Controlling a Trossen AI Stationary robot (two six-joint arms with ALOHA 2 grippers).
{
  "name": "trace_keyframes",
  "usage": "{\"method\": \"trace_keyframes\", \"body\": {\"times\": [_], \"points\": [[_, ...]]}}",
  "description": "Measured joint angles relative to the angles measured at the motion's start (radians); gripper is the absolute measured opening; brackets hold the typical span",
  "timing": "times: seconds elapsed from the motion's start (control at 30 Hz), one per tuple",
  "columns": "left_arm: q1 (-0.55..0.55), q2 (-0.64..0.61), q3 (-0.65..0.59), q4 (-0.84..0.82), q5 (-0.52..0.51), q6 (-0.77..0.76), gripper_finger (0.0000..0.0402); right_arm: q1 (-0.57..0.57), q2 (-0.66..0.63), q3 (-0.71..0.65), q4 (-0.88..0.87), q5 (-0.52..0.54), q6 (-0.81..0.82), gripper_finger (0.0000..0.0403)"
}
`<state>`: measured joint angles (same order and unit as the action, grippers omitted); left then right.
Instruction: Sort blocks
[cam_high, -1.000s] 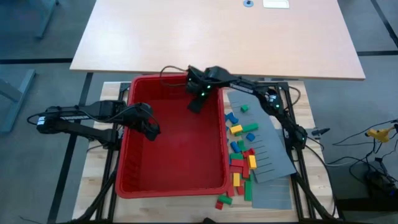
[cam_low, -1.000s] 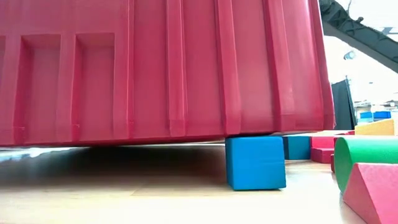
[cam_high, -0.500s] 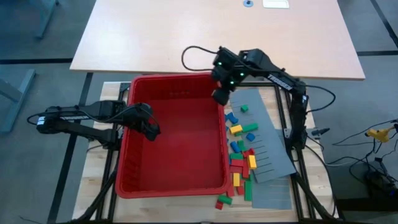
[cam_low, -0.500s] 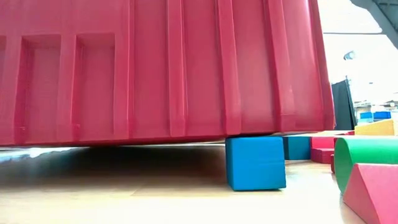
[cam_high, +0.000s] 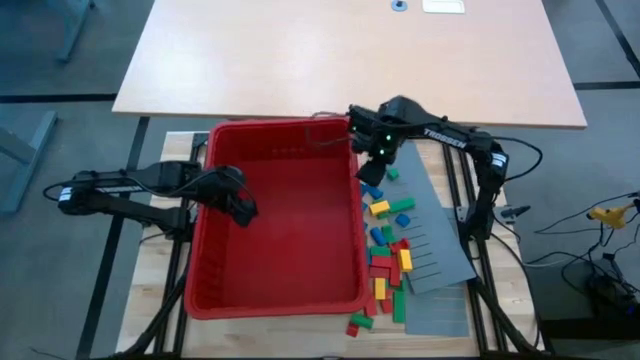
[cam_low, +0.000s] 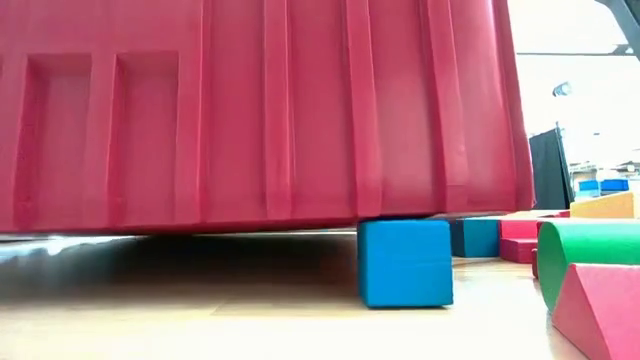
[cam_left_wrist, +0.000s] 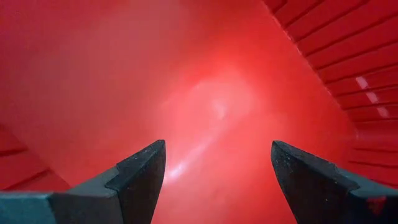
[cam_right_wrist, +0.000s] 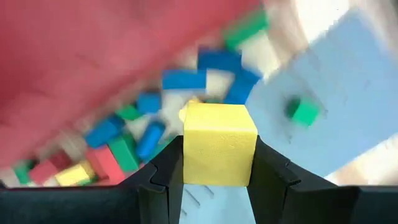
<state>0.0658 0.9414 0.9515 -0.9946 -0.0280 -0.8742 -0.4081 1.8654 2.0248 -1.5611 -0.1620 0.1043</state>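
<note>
The right gripper (cam_right_wrist: 214, 163), jaws clamped on a yellow block (cam_right_wrist: 219, 143), has swung out of the red bin (cam_high: 278, 290) to above the blocks (cam_high: 388, 250) beside it, likely for placing, while the left gripper (cam_left_wrist: 214, 163) hangs open-jawed inside.

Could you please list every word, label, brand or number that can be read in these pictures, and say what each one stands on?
"TROSSEN", white letters on the right arm's forearm link in the high view; small, only just legible.
White marking on the left arm: too small to read.
Red bin, blocks, grey panel: no text visible.
The yellow block in the right gripper carries no marking.
</note>
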Motion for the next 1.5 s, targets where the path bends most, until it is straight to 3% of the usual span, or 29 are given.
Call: {"method": "trace_keyframes", "body": {"times": [0.1,0.47,0.53,0.73,0.9,1.2,1.5], "points": [[0.0,-0.001,0.0,-0.015,0.013,-0.009,0.0277,-0.002,-0.03,-0.108,-0.008,0.006,0.011,0.0113],[0.0,0.0,0.002,-0.01,0.015,-0.003,0.0277,0.012,-0.23,-0.522,0.341,-0.056,0.19,0.0114],[0.0,0.0,0.002,-0.007,0.014,-0.003,0.0277,0.012,-0.273,-0.566,0.376,-0.062,0.214,0.0132],[0.0,0.0,0.002,-0.008,0.014,-0.003,0.0277,0.011,-0.315,-0.6,0.393,-0.055,0.233,0.0216],[0.0,0.0,0.002,-0.009,0.014,-0.001,0.0277,0.011,-0.336,-0.598,0.401,-0.054,0.239,0.0244],[0.0,-0.001,0.106,-0.058,0.009,-0.007,0.0276,0.011,-0.343,-0.598,0.529,-0.105,0.262,0.0216],[0.0,0.001,0.274,-0.37,-0.087,-0.092,0.0276,0.011,-0.344,-0.598,0.553,-0.127,0.255,0.02]]}}
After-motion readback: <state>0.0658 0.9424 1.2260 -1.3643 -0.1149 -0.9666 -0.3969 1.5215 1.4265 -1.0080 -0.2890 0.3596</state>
